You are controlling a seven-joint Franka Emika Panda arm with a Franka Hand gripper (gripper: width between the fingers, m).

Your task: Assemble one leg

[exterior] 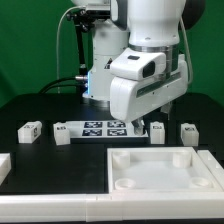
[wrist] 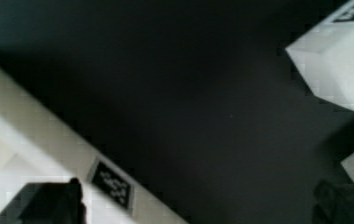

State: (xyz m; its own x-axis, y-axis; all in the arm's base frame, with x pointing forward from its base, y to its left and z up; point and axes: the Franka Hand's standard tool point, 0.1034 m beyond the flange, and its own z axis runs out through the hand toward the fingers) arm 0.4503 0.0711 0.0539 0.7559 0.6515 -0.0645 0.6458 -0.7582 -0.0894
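Observation:
Several small white legs with marker tags stand on the black table in the exterior view: two left of the marker board point(exterior: 30, 128) point(exterior: 62, 133), two right of it point(exterior: 157, 130) point(exterior: 188, 132). My gripper point(exterior: 140, 123) hangs low over the table between the marker board and the nearer right leg. It is open and empty. In the wrist view the gripper point(wrist: 195, 205) shows mostly dark table between its two dark fingers point(wrist: 41, 205). A white block, probably a leg point(wrist: 343, 60), lies apart from them.
The marker board point(exterior: 100, 127) lies flat behind the gripper. The large white tray-shaped panel point(exterior: 160, 185) lies at the front, and its tagged side wall point(wrist: 85, 150) shows in the wrist view. Another white part point(exterior: 3, 165) sits at the exterior view's left edge.

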